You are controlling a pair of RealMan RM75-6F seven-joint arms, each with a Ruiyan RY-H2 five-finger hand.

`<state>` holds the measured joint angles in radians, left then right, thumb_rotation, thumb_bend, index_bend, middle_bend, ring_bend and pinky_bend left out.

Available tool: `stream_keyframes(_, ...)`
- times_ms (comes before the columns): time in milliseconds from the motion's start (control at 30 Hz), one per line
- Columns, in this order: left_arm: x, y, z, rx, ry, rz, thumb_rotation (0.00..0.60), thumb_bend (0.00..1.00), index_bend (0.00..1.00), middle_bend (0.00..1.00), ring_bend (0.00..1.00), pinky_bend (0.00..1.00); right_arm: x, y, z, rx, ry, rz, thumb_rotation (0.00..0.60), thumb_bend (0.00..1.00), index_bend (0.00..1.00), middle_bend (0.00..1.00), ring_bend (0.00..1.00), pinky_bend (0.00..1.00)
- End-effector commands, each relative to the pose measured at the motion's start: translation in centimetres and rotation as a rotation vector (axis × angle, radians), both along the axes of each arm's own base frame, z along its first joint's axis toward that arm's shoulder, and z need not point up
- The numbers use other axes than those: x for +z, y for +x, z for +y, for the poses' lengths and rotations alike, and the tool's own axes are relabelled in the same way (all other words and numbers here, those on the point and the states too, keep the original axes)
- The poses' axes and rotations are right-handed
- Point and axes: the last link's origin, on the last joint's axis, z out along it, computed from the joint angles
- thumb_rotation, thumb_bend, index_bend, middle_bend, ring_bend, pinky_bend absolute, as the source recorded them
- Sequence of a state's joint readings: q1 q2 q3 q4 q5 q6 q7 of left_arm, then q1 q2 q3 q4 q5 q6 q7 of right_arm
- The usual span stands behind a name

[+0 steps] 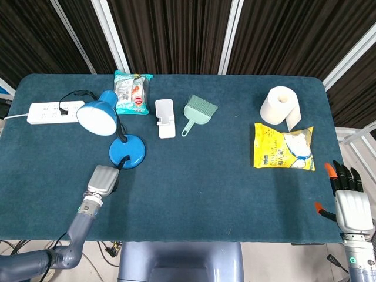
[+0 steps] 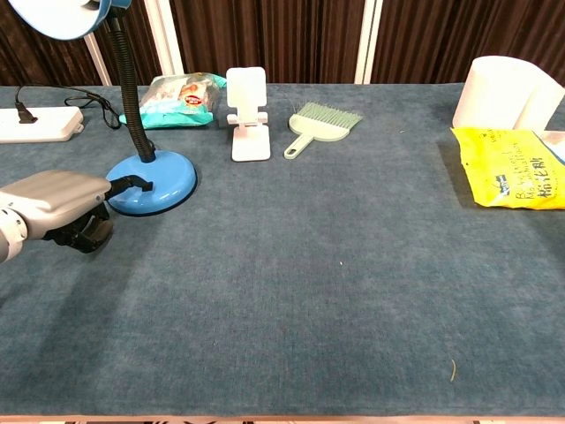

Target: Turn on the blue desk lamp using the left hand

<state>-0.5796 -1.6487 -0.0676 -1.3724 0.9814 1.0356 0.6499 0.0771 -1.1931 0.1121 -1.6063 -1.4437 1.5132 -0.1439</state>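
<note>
From my seat, one black fingertip [image 2: 132, 183] of the left hand [image 2: 60, 205] reaches out and lies on the near edge of the blue desk lamp's round glossy base [image 2: 157, 181], while the rest of its dark fingers are curled under the grey shell, holding nothing. The blue desk lamp [image 1: 111, 131] stands on the dark teal cloth-covered table [image 1: 200, 182], left of centre, its black gooseneck rising to a blue shade tilted toward the white power strip [image 1: 53, 111]. Well apart, at the table's near right corner, my right hand [image 1: 350, 204] hangs off the edge, its black, orange-tipped fingers extended and slightly spread, touching nothing.
</note>
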Motion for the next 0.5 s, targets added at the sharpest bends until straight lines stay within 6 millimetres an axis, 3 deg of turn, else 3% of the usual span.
stream_keyframes(33, -0.20, -0.07, -0.06, -0.003, -0.007, 0.015, 0.600, 0.61, 0.62, 0.75, 0.65, 0.74, 0.00, 0.02, -0.01, 0.001, 0.000, -0.001, 0.600, 0.25, 0.06, 0.02, 0.04, 0.04)
stream_keyframes(500, -1.06, 0.11, -0.78, -0.066, -0.051, 0.082, 0.600, 0.61, 0.64, 0.74, 0.65, 0.74, 0.06, 0.12, -0.03, 0.005, -0.004, -0.002, 0.600, 0.25, 0.06, 0.02, 0.04, 0.04)
